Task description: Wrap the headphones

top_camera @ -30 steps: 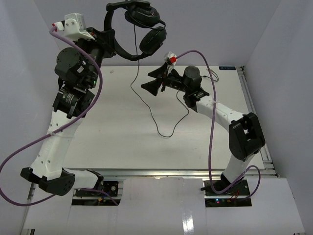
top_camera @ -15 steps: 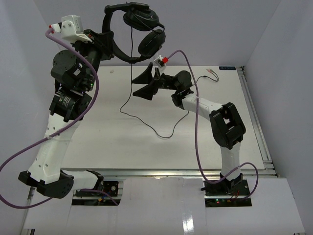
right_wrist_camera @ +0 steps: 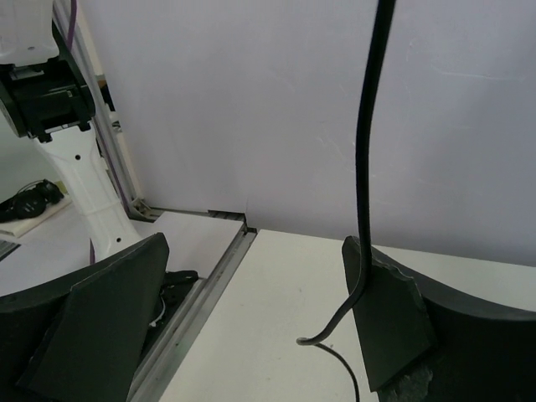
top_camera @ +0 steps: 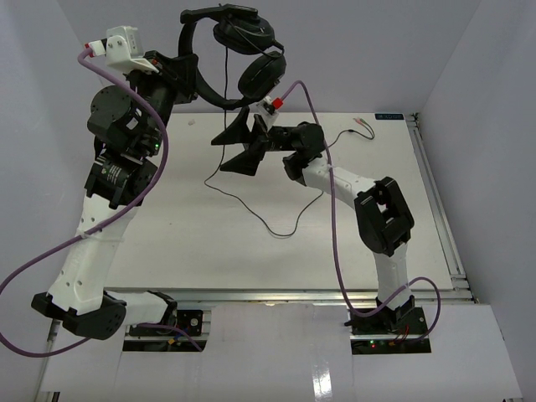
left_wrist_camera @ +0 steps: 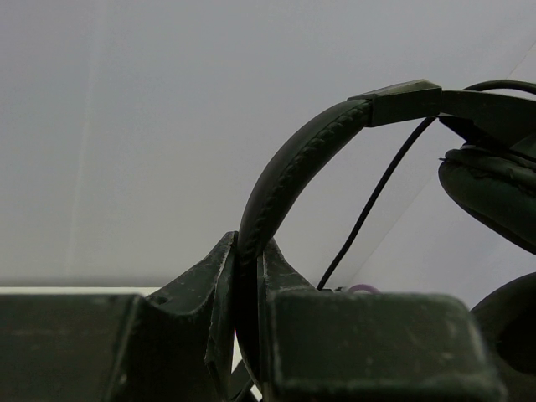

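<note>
Above the far edge of the table [top_camera: 167,243], left of centre: one pair of headphones [top_camera: 244,52], held high and clear of the surface, unmoved over the last second. The headband [left_wrist_camera: 289,172] is pinched edge-on in the left gripper [left_wrist_camera: 249,280], whose jaws are closed tight on it. Both earcups hang off to one side.

Cable [right_wrist_camera: 369,126]: one, thin, black. It drops straight from the earcups, then trails in a loose loop across the table to the plugs [top_camera: 362,126] near the far right edge. None of it is wound yet.

Right gripper [top_camera: 220,155]: jaws spread wide, holding nothing. Change noted: this arm has swung leftward across the table. The hanging cable now passes between its fingers and lies against one of them, and the loop on the table has drifted left. The catch looks lined up, so closing on the strand is probably the next step before any winding.

Also present: purple robot leads [top_camera: 335,243] on both arms. Possible hindrance: the long slack loop and the far-off plugs, which are likely to drag or snag during winding.
</note>
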Controlling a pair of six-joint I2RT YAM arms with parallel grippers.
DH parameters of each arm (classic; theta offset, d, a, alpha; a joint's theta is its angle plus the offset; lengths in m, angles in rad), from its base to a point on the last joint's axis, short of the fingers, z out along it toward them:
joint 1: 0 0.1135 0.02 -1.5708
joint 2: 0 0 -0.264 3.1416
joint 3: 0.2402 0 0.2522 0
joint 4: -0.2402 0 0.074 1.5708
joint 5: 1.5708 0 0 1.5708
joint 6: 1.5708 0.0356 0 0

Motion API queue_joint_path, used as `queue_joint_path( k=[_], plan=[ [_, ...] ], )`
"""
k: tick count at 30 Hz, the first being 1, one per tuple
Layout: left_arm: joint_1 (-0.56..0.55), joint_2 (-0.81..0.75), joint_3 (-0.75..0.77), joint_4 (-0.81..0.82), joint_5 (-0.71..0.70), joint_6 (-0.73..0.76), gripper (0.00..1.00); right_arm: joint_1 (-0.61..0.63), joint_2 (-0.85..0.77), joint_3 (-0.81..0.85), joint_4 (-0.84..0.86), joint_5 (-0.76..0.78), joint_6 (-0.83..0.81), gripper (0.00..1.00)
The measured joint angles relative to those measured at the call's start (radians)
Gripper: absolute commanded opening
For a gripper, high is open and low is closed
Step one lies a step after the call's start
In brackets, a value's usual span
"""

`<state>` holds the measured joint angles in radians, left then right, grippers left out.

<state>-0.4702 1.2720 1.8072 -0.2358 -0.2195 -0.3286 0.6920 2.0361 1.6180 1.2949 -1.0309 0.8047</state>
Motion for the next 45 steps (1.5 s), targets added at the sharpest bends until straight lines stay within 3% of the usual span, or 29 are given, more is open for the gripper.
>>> queue_joint_path(
  k=[8, 13, 18, 22, 28, 34, 38, 45],
  plan=[
    [0.000, 0.000, 0.000, 0.000, 0.014, -0.013, 0.00, 0.036, 0.013, 0.002, 0.004, 0.014, 0.046, 0.98],
    [0.000, 0.004, 0.000, 0.002, 0.011, -0.007, 0.00, 0.065, -0.003, -0.067, 0.014, 0.010, 0.187, 0.76],
    [0.000, 0.035, 0.002, 0.032, -0.033, 0.035, 0.00, 0.118, -0.079, -0.299, 0.003, -0.002, 0.319, 0.74],
    [0.000, 0.090, 0.019, 0.056, -0.072, 0.061, 0.00, 0.141, -0.193, -0.444, -0.013, -0.013, 0.330, 0.61],
    [0.001, 0.170, 0.076, 0.055, -0.112, 0.084, 0.00, 0.171, -0.344, -0.469, 0.005, 0.001, 0.331, 0.52],
    [0.001, 0.196, 0.125, 0.061, -0.168, 0.156, 0.00, 0.219, -0.484, -0.605, 0.017, -0.004, 0.274, 0.35],
    [0.001, 0.204, 0.126, 0.090, -0.207, 0.219, 0.00, 0.225, -0.530, -0.663, 0.017, -0.029, 0.245, 0.20],
    [0.001, 0.243, 0.084, 0.131, -0.258, 0.333, 0.00, 0.213, -0.534, -0.614, 0.006, -0.103, 0.212, 0.09]
  ],
)
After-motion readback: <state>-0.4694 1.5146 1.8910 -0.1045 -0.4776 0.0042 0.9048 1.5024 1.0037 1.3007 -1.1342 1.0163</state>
